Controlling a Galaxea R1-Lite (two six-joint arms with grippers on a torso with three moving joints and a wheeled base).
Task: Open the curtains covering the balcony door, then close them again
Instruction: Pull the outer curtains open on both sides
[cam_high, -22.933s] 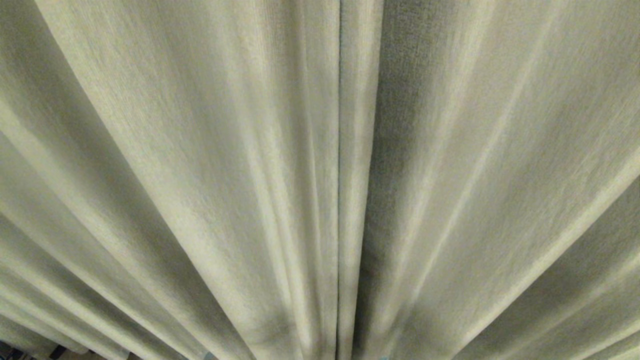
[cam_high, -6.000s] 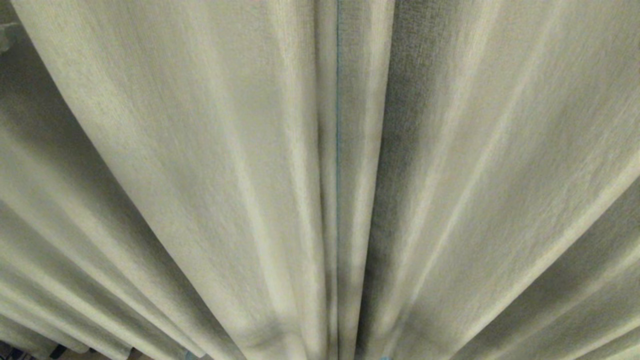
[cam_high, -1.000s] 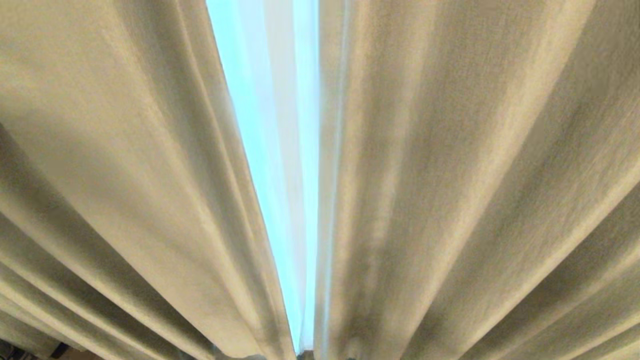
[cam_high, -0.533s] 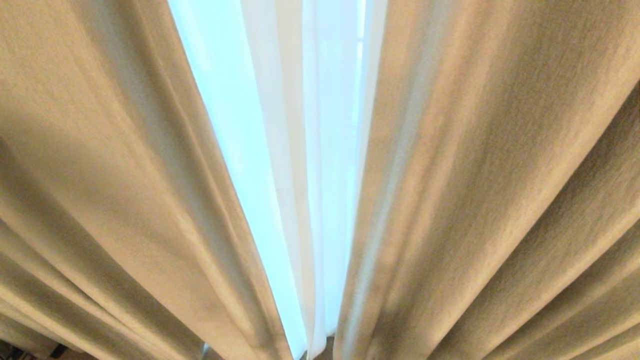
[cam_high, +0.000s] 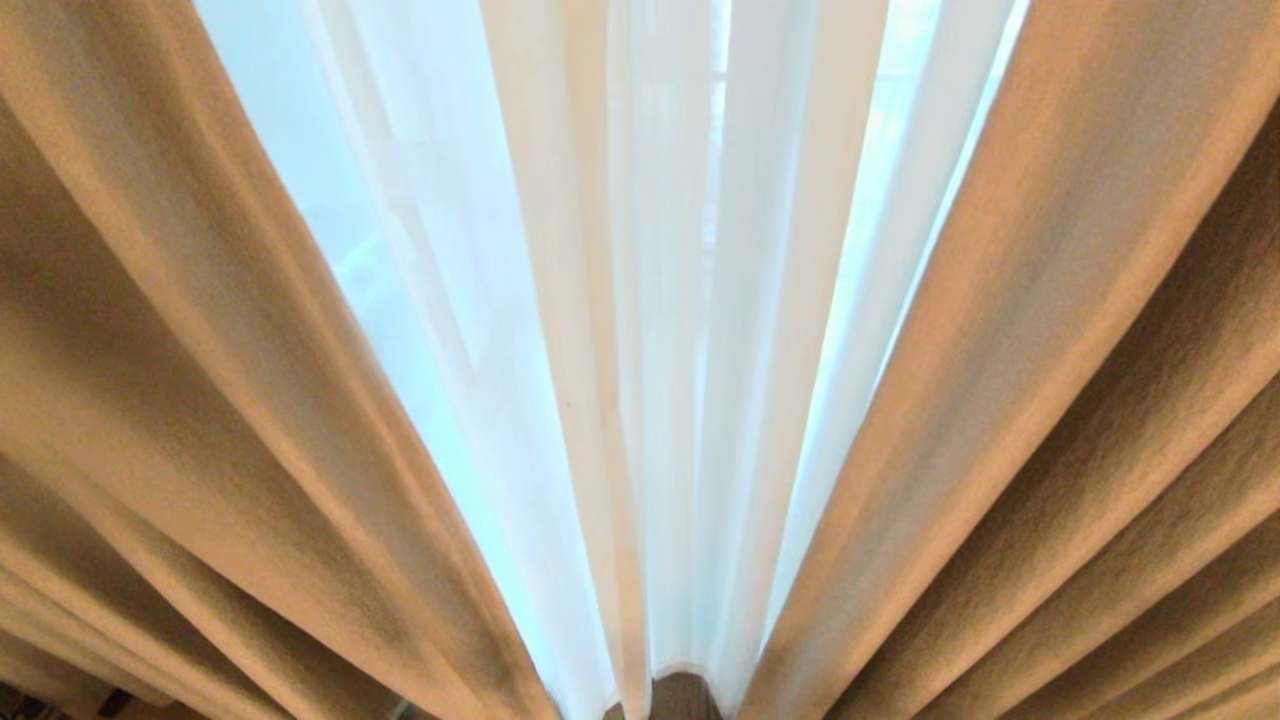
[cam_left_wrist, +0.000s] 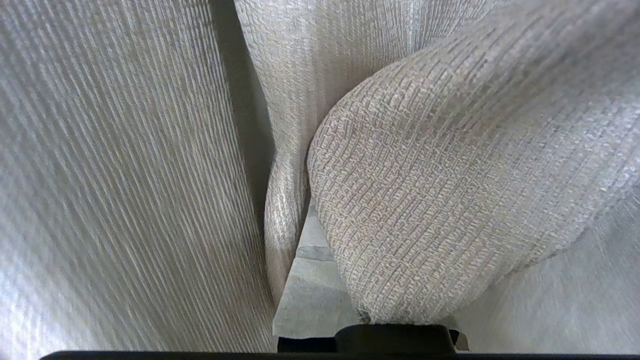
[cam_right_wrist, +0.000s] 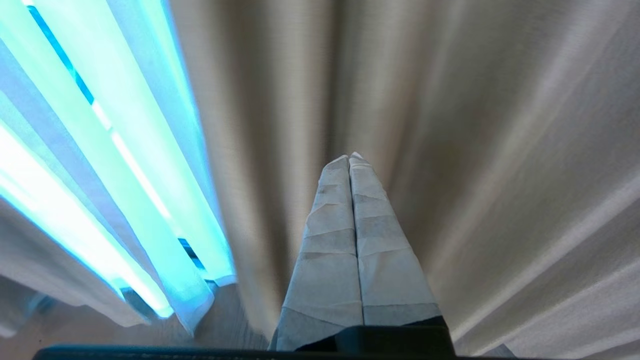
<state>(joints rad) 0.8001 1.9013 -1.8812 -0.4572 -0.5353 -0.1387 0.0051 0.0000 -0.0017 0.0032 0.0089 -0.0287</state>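
The beige woven curtains hang parted in the head view, one drape (cam_high: 200, 400) on the left and one drape (cam_high: 1080, 380) on the right. White sheers (cam_high: 640, 350) fill the gap and hang closed, so the balcony door behind them is hidden. Neither arm shows in the head view. In the left wrist view my left gripper (cam_left_wrist: 312, 215) is shut on a bulging fold of drape (cam_left_wrist: 440, 190); one taped finger (cam_left_wrist: 310, 290) shows and the cloth covers the other. My right gripper (cam_right_wrist: 350, 159) is shut with nothing in it, close before the right drape (cam_right_wrist: 500, 150).
A strip of wooden floor (cam_high: 682, 700) shows under the sheers' hem. In the right wrist view the bright sheers (cam_right_wrist: 100, 165) hang beside the drape, with floor (cam_right_wrist: 225, 320) below them. Fabric fills every view all around.
The gap between the beige drapes has widened a lot within the last second. Both drape edges have moved apart and far more of the white sheers is uncovered.
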